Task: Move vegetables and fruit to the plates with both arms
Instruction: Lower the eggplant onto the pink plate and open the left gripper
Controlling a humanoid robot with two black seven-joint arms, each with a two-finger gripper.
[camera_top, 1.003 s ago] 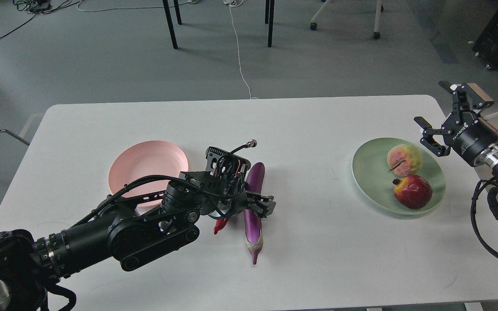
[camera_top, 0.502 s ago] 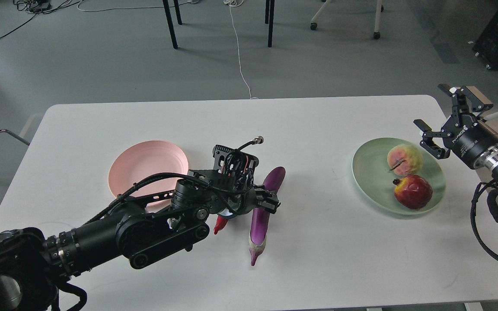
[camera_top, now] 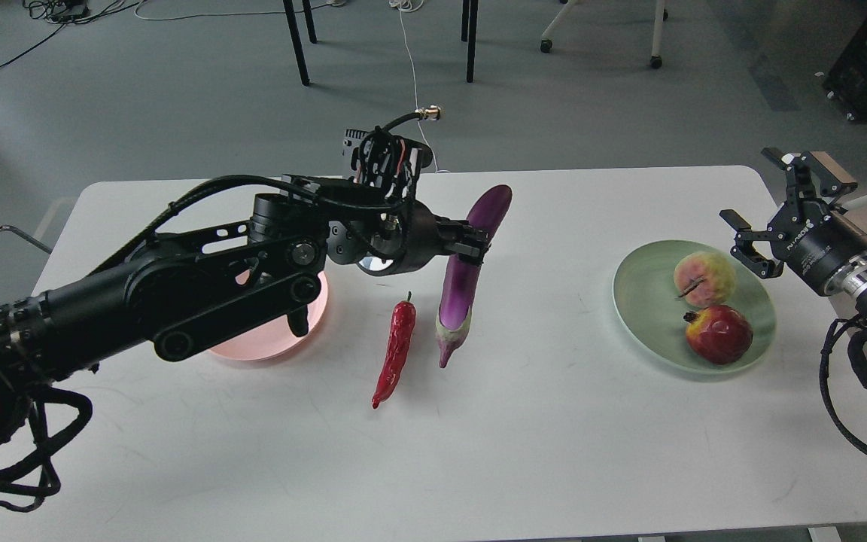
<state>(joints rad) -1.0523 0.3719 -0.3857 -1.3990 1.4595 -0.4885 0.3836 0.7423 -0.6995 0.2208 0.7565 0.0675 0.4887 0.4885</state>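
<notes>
My left gripper point(camera_top: 471, 245) is shut on the purple eggplant point(camera_top: 463, 282) and holds it lifted above the table, stem cap hanging down. The red chili pepper point(camera_top: 396, 350) lies on the table just left of the eggplant's lower end. The pale pink plate point(camera_top: 268, 342) sits behind my left arm, mostly hidden by it. The mint green plate point(camera_top: 648, 305) at the right holds the yellow-green, pink-blushed fruit point(camera_top: 704, 277) and the dark red pomegranate point(camera_top: 719, 333). My right gripper point(camera_top: 761, 207) is open and empty, just beyond the green plate's right rim.
The white table point(camera_top: 554, 452) has its far edge just behind the left gripper. Table and chair legs and cables are on the grey floor beyond. A black box stands at the far right on the floor.
My left gripper has lifted the eggplant off the table and carried it up and away from me. The chili pepper, hidden under the arm before, now shows. The right gripper barely moved.
</notes>
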